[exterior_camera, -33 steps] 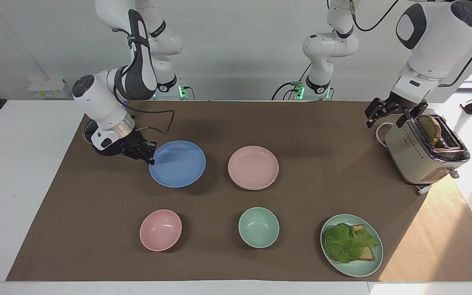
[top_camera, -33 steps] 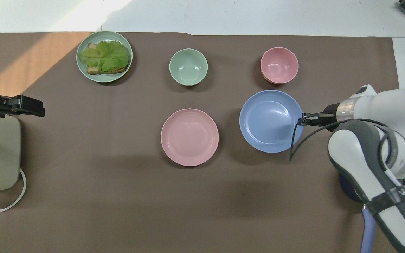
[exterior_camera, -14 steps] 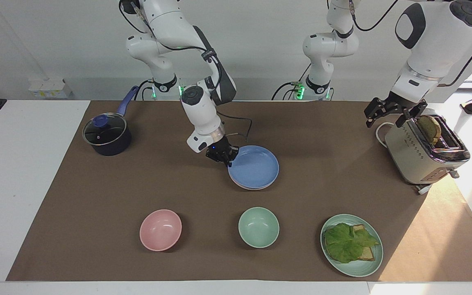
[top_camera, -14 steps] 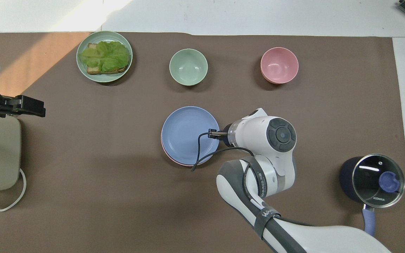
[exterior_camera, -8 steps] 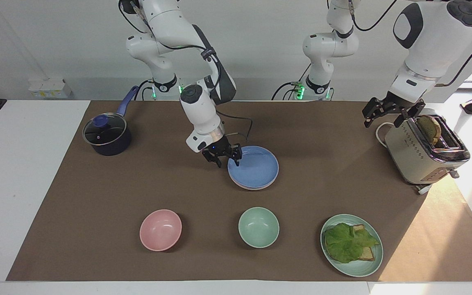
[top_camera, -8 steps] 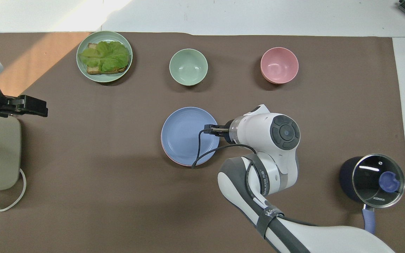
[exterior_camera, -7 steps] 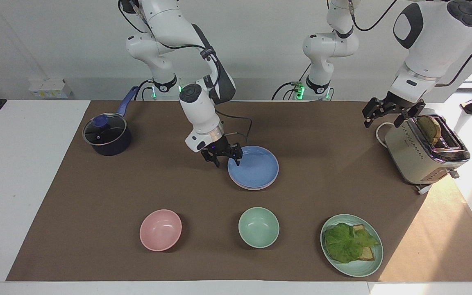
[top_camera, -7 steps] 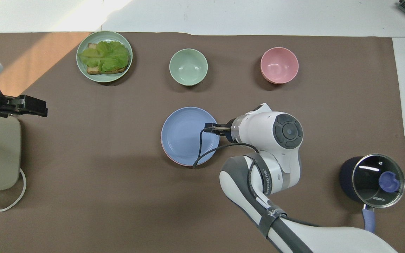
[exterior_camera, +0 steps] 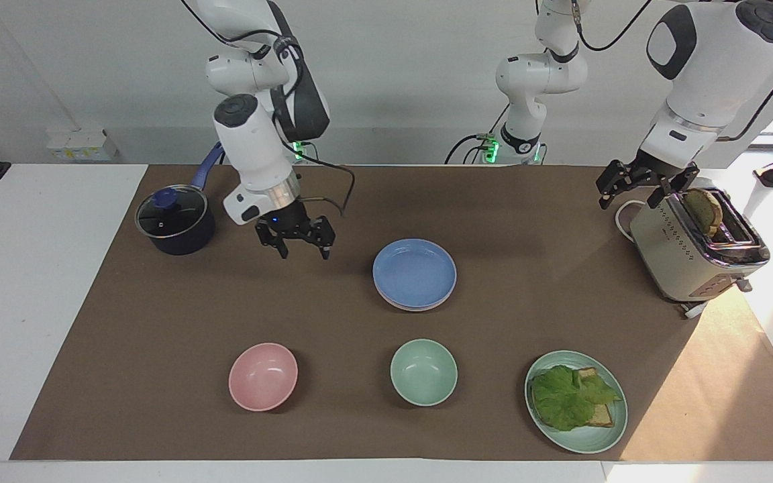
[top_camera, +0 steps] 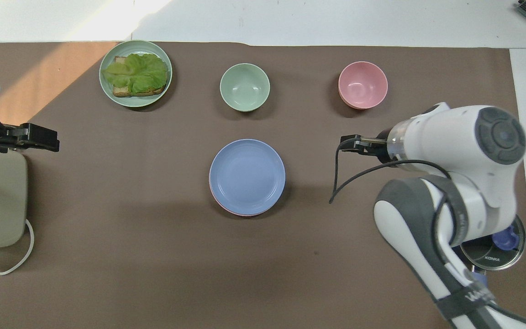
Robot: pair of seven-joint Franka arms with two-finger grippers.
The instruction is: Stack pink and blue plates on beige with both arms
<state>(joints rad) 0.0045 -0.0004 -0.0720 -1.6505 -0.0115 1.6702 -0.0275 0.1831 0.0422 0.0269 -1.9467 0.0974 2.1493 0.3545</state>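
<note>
Round matte blue plate sits mid-mat atop the pink plate. Right gripper, fingers spread, empty, hovers over bare mat toward the right arm's end. Left gripper open, waits by the toaster.

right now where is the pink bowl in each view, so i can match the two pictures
Facing view: the pink bowl sits low in the picture, toward the right arm's end of the table, farther from the robots than the blue plate.
Overhead view: the pink bowl sits high in the picture, toward the same end.
Shared landmark: the mint-green bowl stands beside it in the same row in both views.
</note>
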